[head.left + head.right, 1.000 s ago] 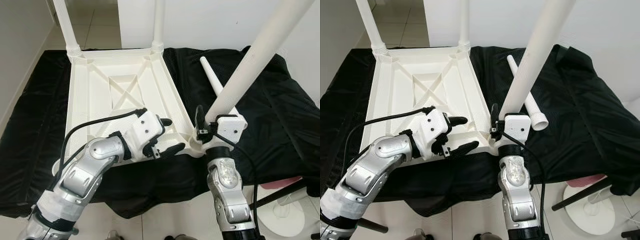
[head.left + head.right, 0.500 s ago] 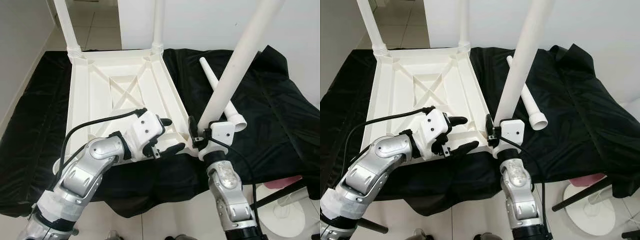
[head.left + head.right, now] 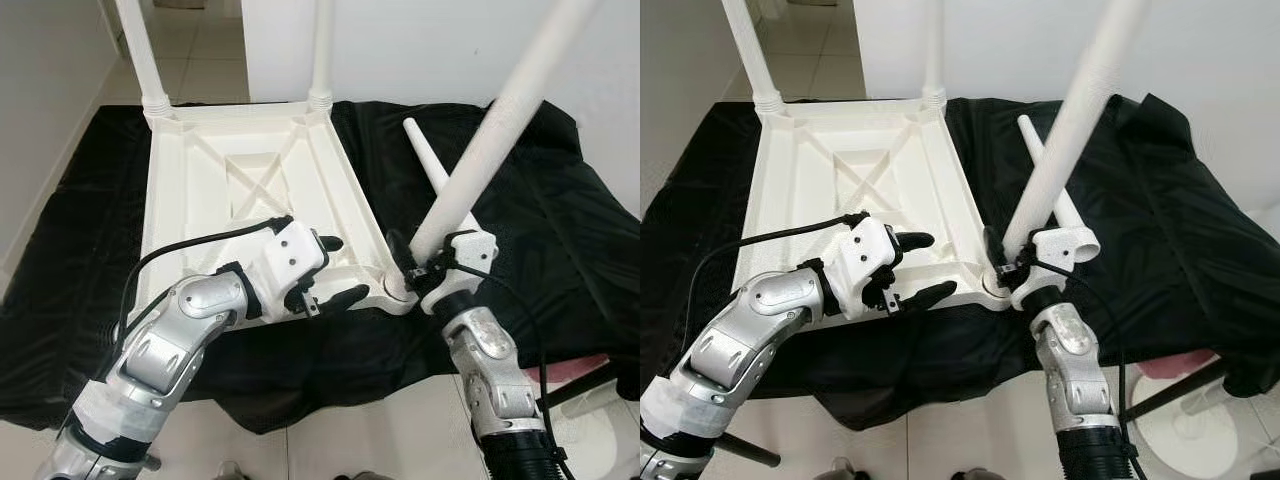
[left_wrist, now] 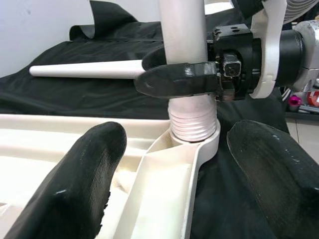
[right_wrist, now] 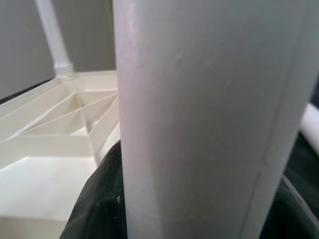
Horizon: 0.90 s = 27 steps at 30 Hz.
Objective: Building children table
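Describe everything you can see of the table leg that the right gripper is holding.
The leg is a long, smooth white tube, plastic by the look, widening to a ribbed threaded end. That end sits in the near right corner socket of the upturned white tabletop, and the leg leans away to the right. The right gripper is clamped round it just above the threads.

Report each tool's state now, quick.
Left tool: open, holding nothing, over the tabletop's near edge.
Right tool: shut on the table leg at its corner socket.
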Motion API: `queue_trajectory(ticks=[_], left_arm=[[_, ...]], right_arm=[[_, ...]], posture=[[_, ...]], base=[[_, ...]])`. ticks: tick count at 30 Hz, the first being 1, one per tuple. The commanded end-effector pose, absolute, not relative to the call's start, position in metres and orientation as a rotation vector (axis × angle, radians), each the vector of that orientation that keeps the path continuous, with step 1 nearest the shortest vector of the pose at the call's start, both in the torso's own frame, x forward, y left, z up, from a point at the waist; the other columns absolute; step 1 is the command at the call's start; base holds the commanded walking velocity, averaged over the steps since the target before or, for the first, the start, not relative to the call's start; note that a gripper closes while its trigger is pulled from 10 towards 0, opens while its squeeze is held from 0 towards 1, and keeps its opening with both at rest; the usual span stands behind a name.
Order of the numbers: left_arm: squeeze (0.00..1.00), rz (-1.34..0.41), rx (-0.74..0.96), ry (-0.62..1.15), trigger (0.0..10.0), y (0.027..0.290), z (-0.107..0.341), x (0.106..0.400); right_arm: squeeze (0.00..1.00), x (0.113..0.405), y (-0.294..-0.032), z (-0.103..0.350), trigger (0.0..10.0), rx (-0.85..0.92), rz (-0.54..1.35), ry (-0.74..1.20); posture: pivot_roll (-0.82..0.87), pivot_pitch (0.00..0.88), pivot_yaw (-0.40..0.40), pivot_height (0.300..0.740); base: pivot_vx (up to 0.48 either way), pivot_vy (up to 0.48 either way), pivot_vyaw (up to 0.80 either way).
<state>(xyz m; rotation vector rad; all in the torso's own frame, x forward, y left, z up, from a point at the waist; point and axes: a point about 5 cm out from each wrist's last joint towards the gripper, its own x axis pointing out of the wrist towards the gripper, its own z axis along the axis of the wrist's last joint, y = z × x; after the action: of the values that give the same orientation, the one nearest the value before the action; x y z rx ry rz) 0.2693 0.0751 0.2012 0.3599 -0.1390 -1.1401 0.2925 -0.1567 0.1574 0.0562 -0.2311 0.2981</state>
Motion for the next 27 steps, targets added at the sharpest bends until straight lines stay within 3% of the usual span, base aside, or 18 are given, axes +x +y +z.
queue_trajectory(ticks=[1,20,27], left_arm=[[0.00,-1.162,0.361,-0.133,10.0,0.076,0.201,0.269],[0.00,-1.159,0.349,-0.133,10.0,0.075,0.202,0.271],[0.00,-1.150,0.356,-0.137,10.0,0.077,0.205,0.273]], right_arm=[[0.00,0.291,-0.167,0.139,10.0,0.052,0.296,-0.131],[0.00,0.292,-0.174,0.129,10.0,-0.065,0.529,-0.023],[0.00,0.287,-0.167,0.129,10.0,-0.017,0.487,-0.055]], posture=[[-0.02,0.104,-0.014,0.740],[-0.04,0.132,0.003,0.740],[-0.03,0.138,-0.005,0.740]], base=[[0.000,0.000,0.00],[0.000,0.000,0.00],[0.000,0.000,0.00]])
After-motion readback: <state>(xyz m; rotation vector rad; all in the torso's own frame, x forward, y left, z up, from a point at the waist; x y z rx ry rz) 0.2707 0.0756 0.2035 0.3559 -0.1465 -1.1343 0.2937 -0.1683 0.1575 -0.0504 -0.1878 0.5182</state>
